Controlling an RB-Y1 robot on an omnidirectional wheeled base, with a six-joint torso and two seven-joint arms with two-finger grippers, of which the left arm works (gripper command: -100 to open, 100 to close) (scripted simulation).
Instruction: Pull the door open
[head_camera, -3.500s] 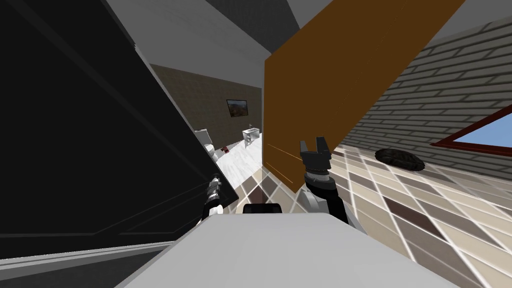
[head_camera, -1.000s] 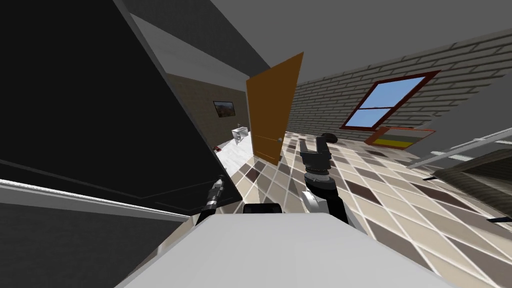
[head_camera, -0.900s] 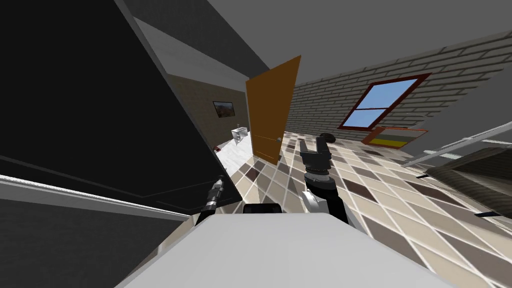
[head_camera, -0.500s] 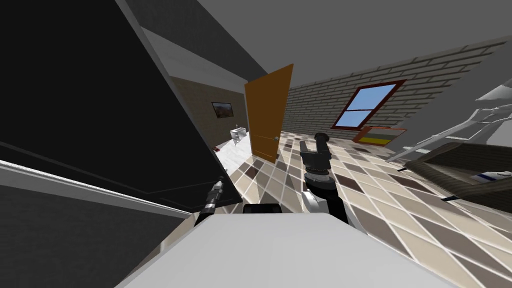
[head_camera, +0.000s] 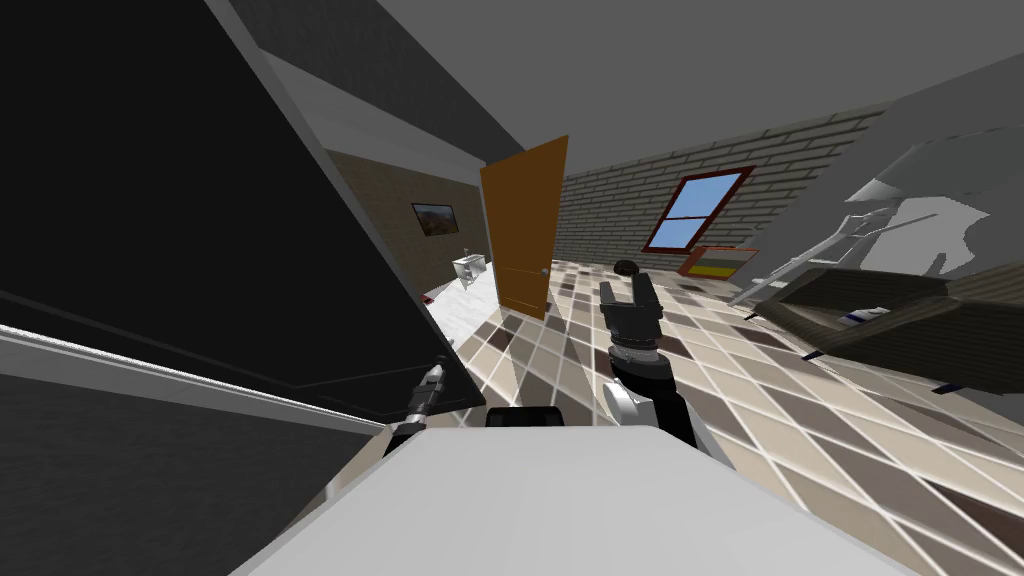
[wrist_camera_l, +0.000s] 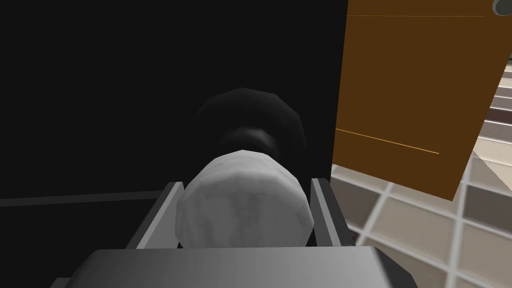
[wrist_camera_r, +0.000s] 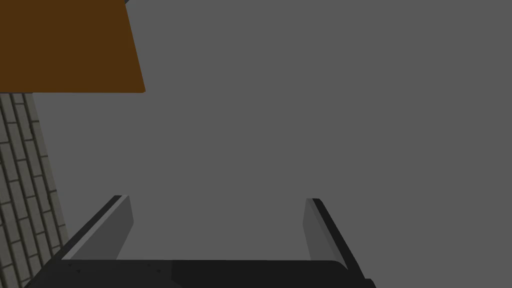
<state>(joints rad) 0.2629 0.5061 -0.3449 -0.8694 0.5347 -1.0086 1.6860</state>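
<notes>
A black door (head_camera: 200, 220) with faint panel lines takes up the left of the head view, its free edge slanting down to my left hand. In the left wrist view a round, light grey knob (wrist_camera_l: 243, 200) stands out from the black door (wrist_camera_l: 150, 100) on a dark neck. My left gripper (wrist_camera_l: 245, 212) is shut on this knob, one finger pressing each side. In the head view the left gripper (head_camera: 432, 378) sits at the door's lower edge. My right gripper (head_camera: 627, 290) is raised over the tiled floor, open and holding nothing.
An orange-brown door (head_camera: 522, 230) stands open ahead, with a white-floored room and a white basin (head_camera: 468, 266) beyond it. A red-framed window (head_camera: 697, 208) is in the brick wall. A dark sofa (head_camera: 880, 310) is at the right, a dark round object (head_camera: 627, 266) on the floor.
My whole view has swung and drawn back: the orange door now looks smaller and farther, and the window and sofa have come in at the right. My left gripper stays on the knob.
</notes>
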